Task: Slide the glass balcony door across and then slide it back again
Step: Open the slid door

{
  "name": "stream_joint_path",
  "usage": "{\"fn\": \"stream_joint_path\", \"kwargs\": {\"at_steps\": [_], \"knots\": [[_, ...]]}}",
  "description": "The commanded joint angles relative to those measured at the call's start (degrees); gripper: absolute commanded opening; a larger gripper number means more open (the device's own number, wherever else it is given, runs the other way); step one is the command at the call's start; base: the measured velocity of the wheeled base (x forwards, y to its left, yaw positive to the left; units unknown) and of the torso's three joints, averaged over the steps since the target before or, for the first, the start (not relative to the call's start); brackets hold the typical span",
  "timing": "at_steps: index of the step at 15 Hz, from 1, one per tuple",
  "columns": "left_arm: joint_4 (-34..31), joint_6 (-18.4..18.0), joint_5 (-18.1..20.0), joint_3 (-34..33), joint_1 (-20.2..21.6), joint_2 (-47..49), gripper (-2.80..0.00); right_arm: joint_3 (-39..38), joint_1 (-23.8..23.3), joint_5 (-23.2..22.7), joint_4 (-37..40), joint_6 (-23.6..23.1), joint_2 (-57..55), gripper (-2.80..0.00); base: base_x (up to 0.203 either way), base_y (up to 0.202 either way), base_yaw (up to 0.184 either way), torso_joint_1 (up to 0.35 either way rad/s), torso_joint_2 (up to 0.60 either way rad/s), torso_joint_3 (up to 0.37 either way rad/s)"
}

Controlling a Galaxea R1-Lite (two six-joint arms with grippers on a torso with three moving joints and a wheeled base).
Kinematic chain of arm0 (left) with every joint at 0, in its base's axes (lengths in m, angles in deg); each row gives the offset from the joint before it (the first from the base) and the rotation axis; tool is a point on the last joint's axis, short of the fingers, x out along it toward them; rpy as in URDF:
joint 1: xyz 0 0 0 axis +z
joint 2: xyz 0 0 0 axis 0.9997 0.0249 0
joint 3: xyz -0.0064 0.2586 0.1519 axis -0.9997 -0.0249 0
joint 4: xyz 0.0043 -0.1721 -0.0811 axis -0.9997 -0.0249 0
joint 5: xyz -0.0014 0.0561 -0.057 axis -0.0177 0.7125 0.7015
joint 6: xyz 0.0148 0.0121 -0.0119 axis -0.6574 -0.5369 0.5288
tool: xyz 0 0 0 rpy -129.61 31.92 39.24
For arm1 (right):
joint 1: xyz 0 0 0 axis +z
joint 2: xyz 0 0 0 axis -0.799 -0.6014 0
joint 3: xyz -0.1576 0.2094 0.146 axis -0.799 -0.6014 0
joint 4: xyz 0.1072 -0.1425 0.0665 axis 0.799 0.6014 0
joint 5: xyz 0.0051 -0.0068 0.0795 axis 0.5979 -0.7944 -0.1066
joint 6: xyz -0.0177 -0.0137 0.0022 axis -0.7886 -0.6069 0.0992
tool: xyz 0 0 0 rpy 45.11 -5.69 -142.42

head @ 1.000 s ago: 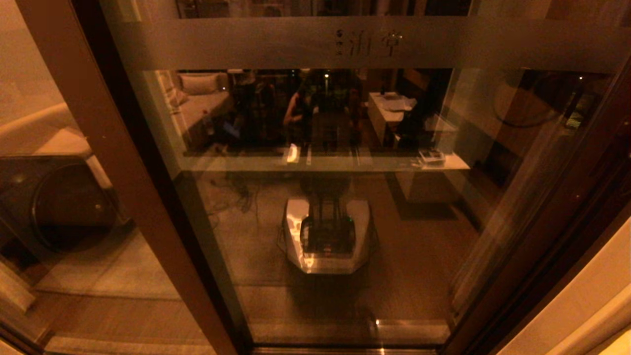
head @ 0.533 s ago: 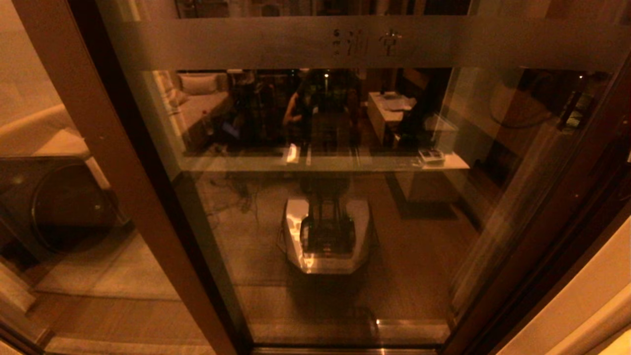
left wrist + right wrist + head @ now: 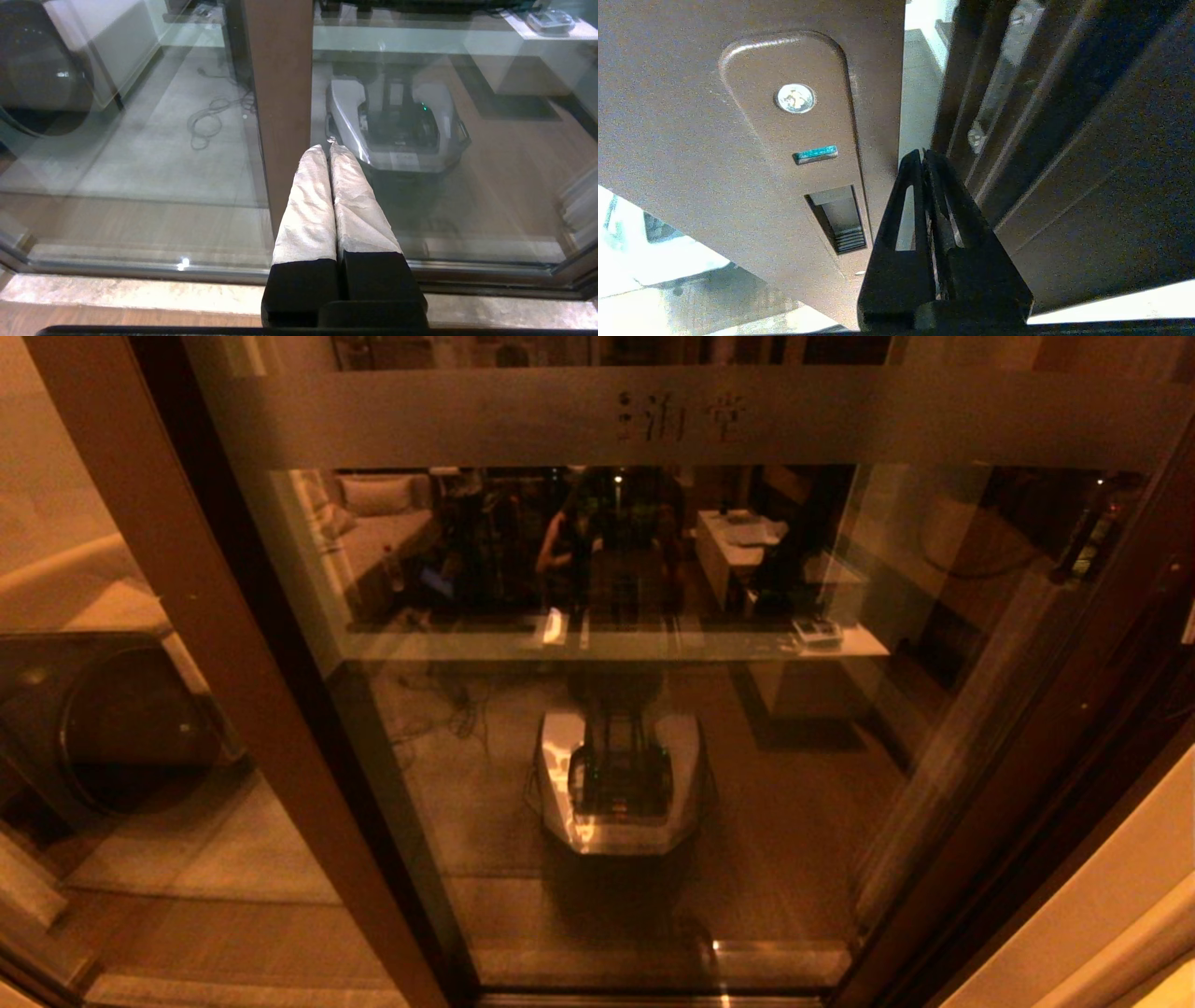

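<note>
- Head view: glass balcony door (image 3: 607,728) filling the middle, long axis running floor to ceiling, stiles leaning outward toward the top in this downward look. Frosted band (image 3: 691,418) crossing it level near the top, faint characters in the band's middle. Lighter brown post (image 3: 187,616) at the left, overlapping the door's left edge. Dark frame (image 3: 1055,747) along the right. Reflection of the robot's base (image 3: 618,782) low in the pane. Neither arm in sight here.
- Left wrist view: left tool (image 3: 331,148) clenched, its wrapped fingers (image 3: 308,205) pressed together, pointing at the foot of the brown post (image 3: 279,93), apart from the glass. Floor track (image 3: 140,269) running crosswise below.
- Right wrist view: right tool (image 3: 923,154) clenched on nothing, black fingers (image 3: 896,224) closed tip to tip, tips lying in the narrow gap between the door's brown stile (image 3: 691,116) and the dark jamb (image 3: 1064,140). Handle plate (image 3: 803,135) just beside the tool, its slot (image 3: 838,219) lengthwise along the stile, a screw (image 3: 794,98) and a small green tab (image 3: 815,154) on the same line.
</note>
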Motion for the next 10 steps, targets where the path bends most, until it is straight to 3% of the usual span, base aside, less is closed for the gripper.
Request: {"fn": "stream_joint_path", "kwargs": {"at_steps": [1,10], "knots": [[0.0,0.0,0.0,0.1,0.0,-0.1,-2.80,-0.4,0.3,-0.1,-0.1,-0.1,0.6,-2.80,0.000,0.000,0.000,0.000,0.00,0.000],[0.0,0.0,0.0,0.0,0.0,-0.1,-2.80,-3.8,3.2,-1.3,-0.2,1.4,2.6,-2.80,0.000,0.000,0.000,0.000,0.00,0.000]]}}
